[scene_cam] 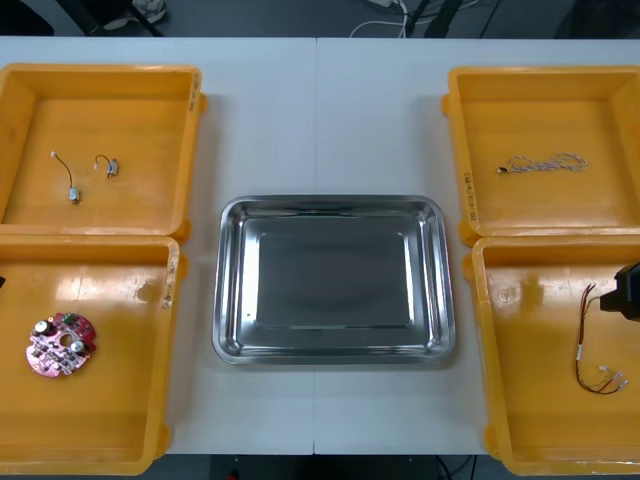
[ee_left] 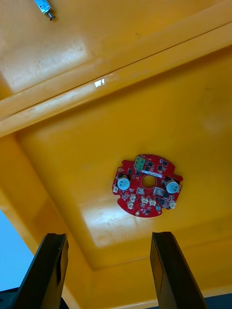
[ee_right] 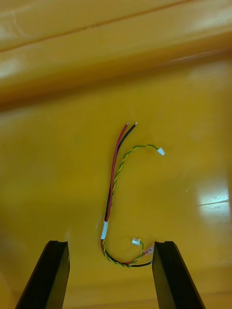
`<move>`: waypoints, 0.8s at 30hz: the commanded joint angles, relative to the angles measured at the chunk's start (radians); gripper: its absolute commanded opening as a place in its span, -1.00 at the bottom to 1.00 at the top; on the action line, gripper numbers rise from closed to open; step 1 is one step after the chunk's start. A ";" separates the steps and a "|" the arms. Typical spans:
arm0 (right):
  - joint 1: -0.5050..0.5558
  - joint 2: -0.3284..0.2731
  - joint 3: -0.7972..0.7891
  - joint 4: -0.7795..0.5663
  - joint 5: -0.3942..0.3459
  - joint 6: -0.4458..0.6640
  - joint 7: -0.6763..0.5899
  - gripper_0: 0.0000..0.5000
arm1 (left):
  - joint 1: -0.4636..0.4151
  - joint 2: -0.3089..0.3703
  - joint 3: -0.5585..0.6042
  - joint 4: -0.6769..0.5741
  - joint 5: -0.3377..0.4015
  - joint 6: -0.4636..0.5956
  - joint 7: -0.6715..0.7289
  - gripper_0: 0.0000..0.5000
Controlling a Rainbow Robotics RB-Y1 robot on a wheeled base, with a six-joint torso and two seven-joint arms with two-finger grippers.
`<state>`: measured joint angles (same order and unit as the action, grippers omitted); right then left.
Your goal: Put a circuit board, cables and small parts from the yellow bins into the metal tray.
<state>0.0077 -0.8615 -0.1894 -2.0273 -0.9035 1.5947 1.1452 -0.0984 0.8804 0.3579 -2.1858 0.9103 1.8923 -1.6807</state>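
Note:
A round red circuit board (scene_cam: 62,346) lies in the near left yellow bin (scene_cam: 120,440). In the left wrist view the board (ee_left: 147,186) sits just beyond my left gripper (ee_left: 108,235), which hangs open above the bin floor. A red and yellow cable (scene_cam: 592,352) lies in the near right yellow bin (scene_cam: 530,420). My right gripper (scene_cam: 629,291) hovers over that bin at the table's right edge. It is open (ee_right: 110,244), and the near loop of the cable (ee_right: 115,183) lies between its fingers. The metal tray (scene_cam: 232,290) is bare and shiny.
The far left bin (scene_cam: 150,90) holds two small metal parts (scene_cam: 73,190) (scene_cam: 108,166) with short wires; one part (ee_left: 44,7) shows past the bin wall. A twisted blue and white cable (scene_cam: 545,162) lies in the far right bin (scene_cam: 600,95).

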 commanded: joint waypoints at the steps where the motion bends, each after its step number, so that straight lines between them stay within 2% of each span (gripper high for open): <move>1: 0.031 0.045 -0.022 -0.027 0.040 -0.010 0.067 1.00 | 0.022 0.061 -0.011 0.003 0.021 -0.035 -0.155 1.00; 7: 0.063 0.064 0.013 -0.027 0.068 -0.061 0.068 1.00 | 0.040 0.077 -0.011 0.026 0.055 -0.101 -0.237 1.00; 13: 0.087 0.064 0.067 -0.027 0.098 -0.130 0.061 1.00 | 0.045 0.086 -0.011 0.130 0.136 -0.188 -0.346 1.00; 19: 0.097 0.064 0.110 -0.027 0.127 -0.139 0.061 1.00 | 0.045 0.097 -0.043 0.189 0.136 -0.226 -0.432 1.00; 24: 0.114 0.064 0.131 -0.025 0.146 -0.164 0.057 1.00 | 0.045 0.117 -0.091 0.192 0.122 -0.263 -0.436 1.00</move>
<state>0.0910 -0.7984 -0.0772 -2.0275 -0.7728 1.4510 1.1455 -0.0757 0.9371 0.3000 -1.9906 1.0385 1.6546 -1.9829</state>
